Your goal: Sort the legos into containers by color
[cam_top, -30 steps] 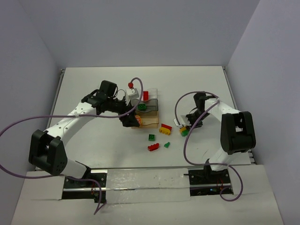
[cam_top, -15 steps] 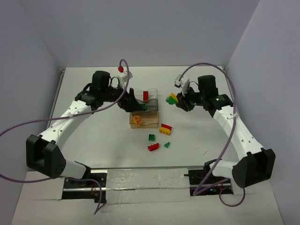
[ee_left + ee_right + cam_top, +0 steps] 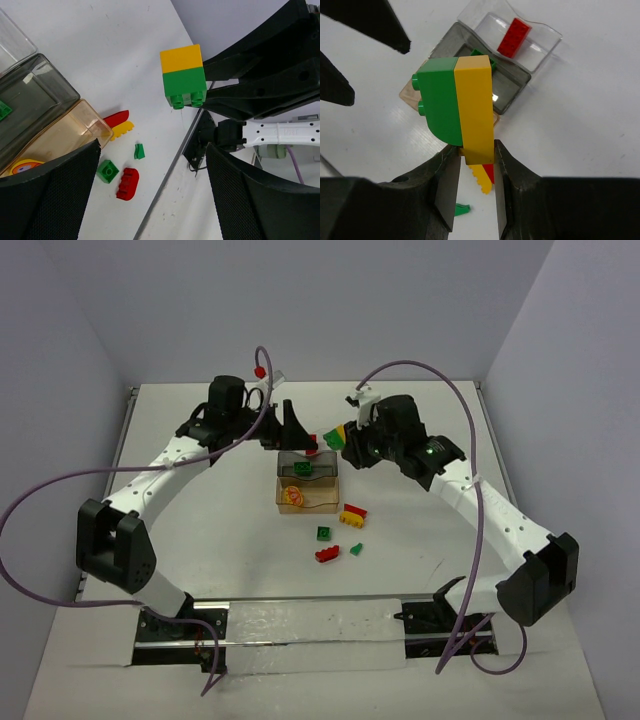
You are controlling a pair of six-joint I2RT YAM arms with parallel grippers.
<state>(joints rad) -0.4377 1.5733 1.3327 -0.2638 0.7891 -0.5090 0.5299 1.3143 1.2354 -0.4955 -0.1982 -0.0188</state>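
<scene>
The right gripper point(image 3: 472, 152) is clenched on the yellow base of a green-and-yellow stack point(image 3: 457, 107), holding it in the air at about 2 o'clock from the grey tray point(image 3: 512, 87). The left gripper point(image 3: 295, 426) hangs at 10 o'clock of that tray, its fingers point(image 3: 47, 195) spread wide with nothing between them.

The three trays stand in a row on the table point(image 3: 200, 530). The clear tray point(image 3: 547, 35) is at the 12 o'clock end with a red brick point(image 3: 514, 37) in it. The grey tray in the middle holds a green brick point(image 3: 302, 469). The amber tray point(image 3: 75, 130) is at the 6 o'clock end and holds an orange-and-yellow piece point(image 3: 294, 497).

Loose on the table at 5 o'clock of the amber tray lie a red-and-yellow piece point(image 3: 352, 514), a green square brick point(image 3: 323, 533), a red rounded brick point(image 3: 327, 554) and a small green piece point(image 3: 356, 549).
</scene>
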